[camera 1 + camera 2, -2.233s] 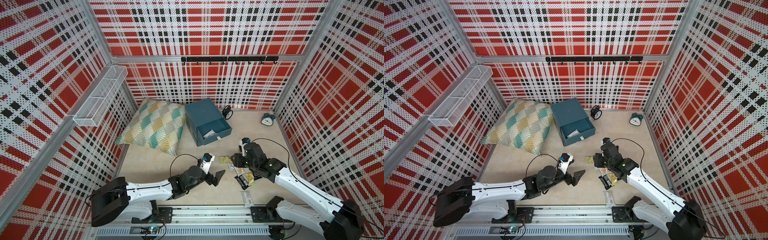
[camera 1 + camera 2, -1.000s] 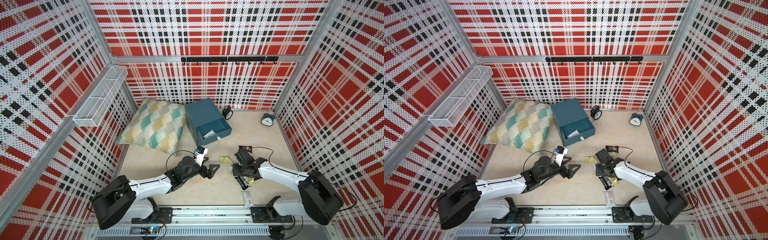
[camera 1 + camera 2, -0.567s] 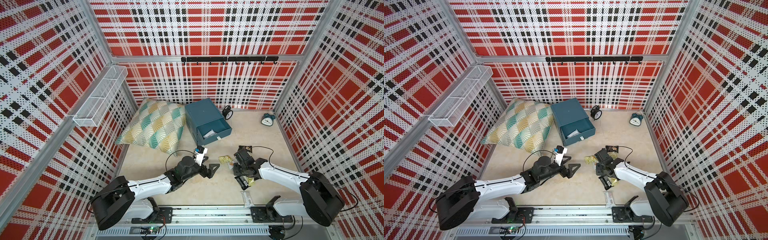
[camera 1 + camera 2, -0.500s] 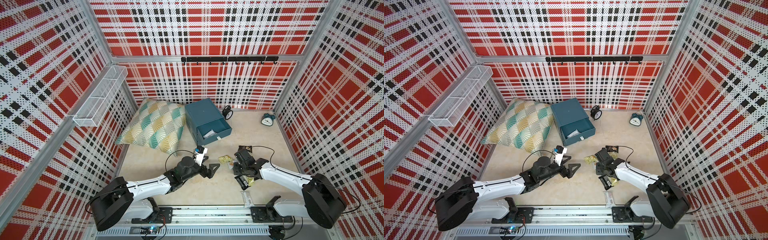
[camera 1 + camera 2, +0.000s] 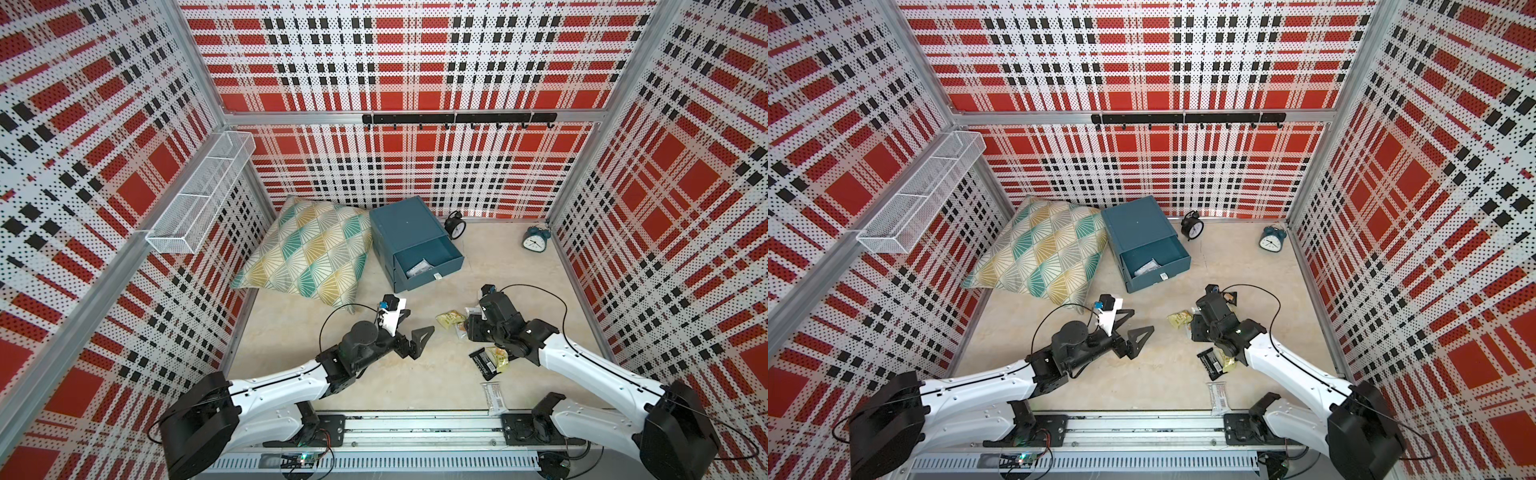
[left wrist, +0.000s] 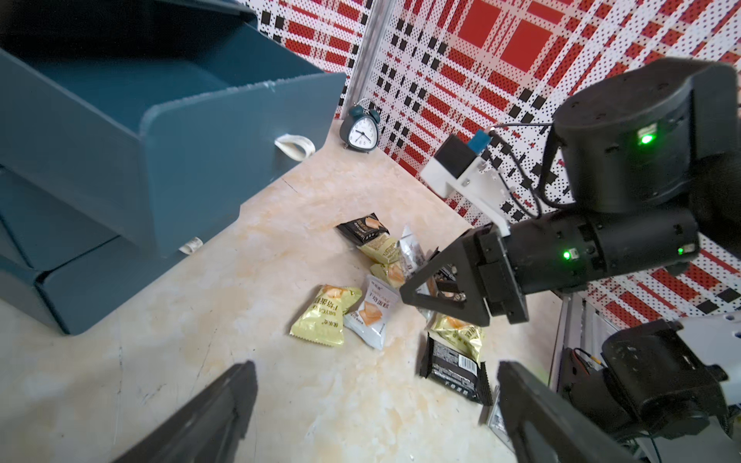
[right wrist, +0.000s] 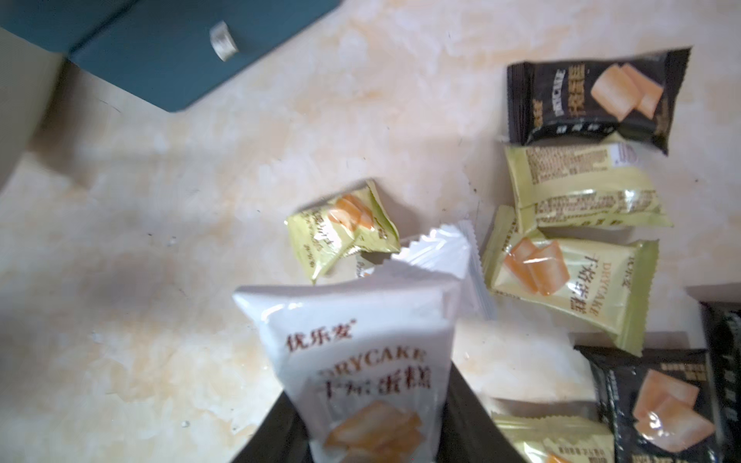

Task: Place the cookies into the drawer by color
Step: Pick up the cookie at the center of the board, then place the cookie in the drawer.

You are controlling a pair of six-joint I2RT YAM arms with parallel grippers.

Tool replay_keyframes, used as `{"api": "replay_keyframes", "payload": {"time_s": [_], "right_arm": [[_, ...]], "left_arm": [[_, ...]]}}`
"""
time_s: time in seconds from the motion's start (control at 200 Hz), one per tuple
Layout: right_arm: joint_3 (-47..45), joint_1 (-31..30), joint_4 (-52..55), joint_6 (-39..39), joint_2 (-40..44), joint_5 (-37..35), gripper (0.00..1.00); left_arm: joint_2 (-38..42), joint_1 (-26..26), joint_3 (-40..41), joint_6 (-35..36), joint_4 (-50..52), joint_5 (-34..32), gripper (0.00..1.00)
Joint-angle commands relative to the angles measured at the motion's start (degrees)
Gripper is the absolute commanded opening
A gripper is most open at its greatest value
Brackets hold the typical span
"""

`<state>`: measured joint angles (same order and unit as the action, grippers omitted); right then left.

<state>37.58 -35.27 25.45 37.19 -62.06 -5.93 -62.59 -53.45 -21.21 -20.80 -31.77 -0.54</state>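
Your right gripper point(image 7: 369, 425) is clamped on one end of a white packet point(image 7: 361, 340), held over the other cookies point(image 7: 573, 276). The slick wrapper may slip or swing loose on the way to the open drawer point(image 5: 419, 280), well apart. Your left gripper point(image 6: 373, 413), jaws wide and empty, hangs near that path; you could clip it.

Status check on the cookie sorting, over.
Left hand open, hovering empty. Right hand shut on white packet above the pile. Top drawer open, pale packet inside. Nothing blocking the drawer.
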Motion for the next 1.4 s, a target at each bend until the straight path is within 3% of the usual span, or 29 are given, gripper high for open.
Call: {"api": "replay_keyframes", "payload": {"time_s": [0.0,0.356,1.062,1.187,1.393], "right_arm": [[4.0,-0.4,-0.7,0.0,2.6,1.3,0.42],[19.5,-0.4,0.3,-3.8,-2.4,1.3,0.45],[46.5,3.2,3.4,-12.1,-25.8,4.3,0.48],[47.9,3.8,3.9,-12.2,-28.7,5.0,0.53],[47.8,3.9,5.0,-12.1,-28.5,5.5,0.75]], "left_arm": [[2.2,-0.4,1.2,1.1,-1.5,-2.2,0.99],[5.0,-0.4,2.1,1.2,-1.6,-3.1,0.99],[6.2,-0.4,2.6,1.5,-1.6,-3.1,0.99],[6.2,-0.4,2.6,1.5,-1.6,-3.1,0.99],[6.3,-0.4,2.7,1.5,-1.4,-3.2,0.99]]}}
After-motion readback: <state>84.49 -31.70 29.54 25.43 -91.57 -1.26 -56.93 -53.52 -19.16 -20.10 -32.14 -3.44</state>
